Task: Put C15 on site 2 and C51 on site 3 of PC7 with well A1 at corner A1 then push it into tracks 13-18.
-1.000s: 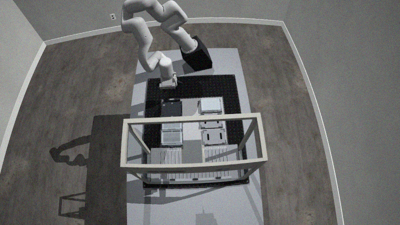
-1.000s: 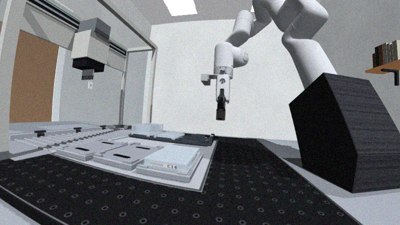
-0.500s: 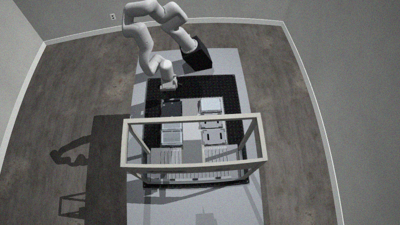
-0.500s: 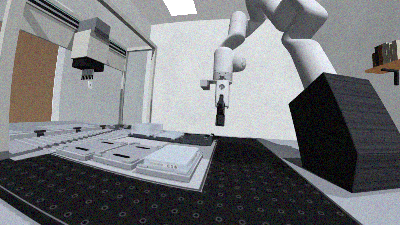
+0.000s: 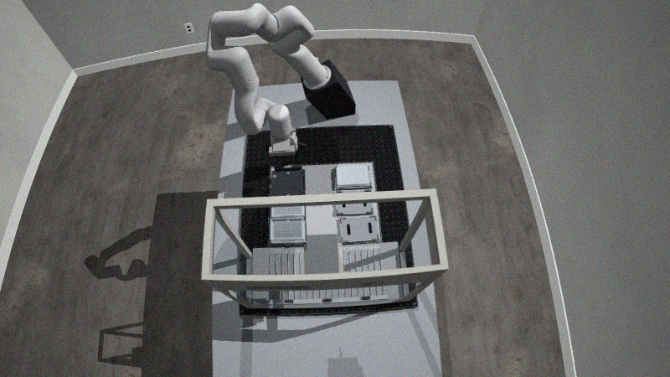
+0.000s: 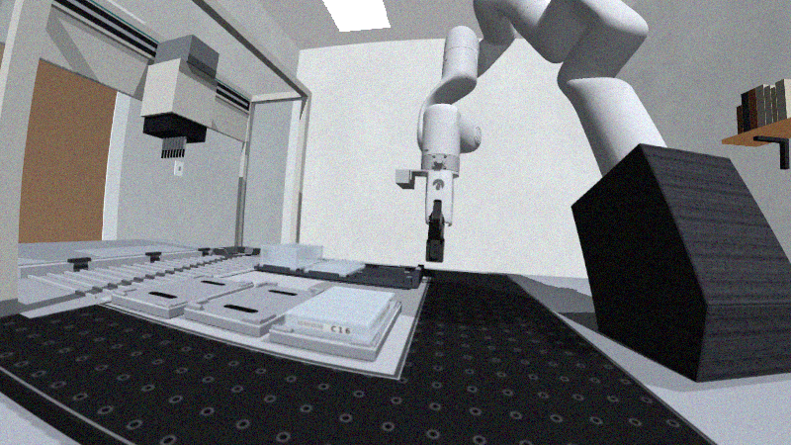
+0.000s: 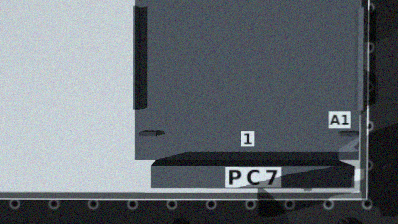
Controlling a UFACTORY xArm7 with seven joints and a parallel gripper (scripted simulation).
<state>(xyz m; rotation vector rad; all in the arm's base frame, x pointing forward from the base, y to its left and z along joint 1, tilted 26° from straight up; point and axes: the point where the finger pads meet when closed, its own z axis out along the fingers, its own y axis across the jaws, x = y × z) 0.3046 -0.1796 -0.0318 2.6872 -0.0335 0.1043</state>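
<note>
The dark plate carrier PC7 (image 5: 286, 206) lies on the light apron in front of the rails. Its handle with the PC7 label (image 7: 252, 176) points toward the arm's base. Site 1 (image 7: 247, 80) is empty, with the A1 mark (image 7: 339, 120) at its near right corner. Farther along the carrier sit a flat plate (image 6: 337, 268) and then a deep-well block (image 6: 290, 255). C16 (image 6: 345, 315) sits in nest S1 (image 5: 353, 177). My gripper (image 6: 435, 257) is open and empty and hangs just above the handle end of the carrier. Its fingers do not show in the wrist view.
Nests S2 (image 6: 243, 310) and S3 (image 6: 165, 299) are empty. The loading rails (image 6: 137, 265) lie under the instrument's frame (image 5: 323, 276), with a pipetting head (image 6: 179, 99) above. The arm's black base block (image 6: 685, 260) stands to the right. The apron's edge (image 7: 200, 199) meets the black hole-grid board.
</note>
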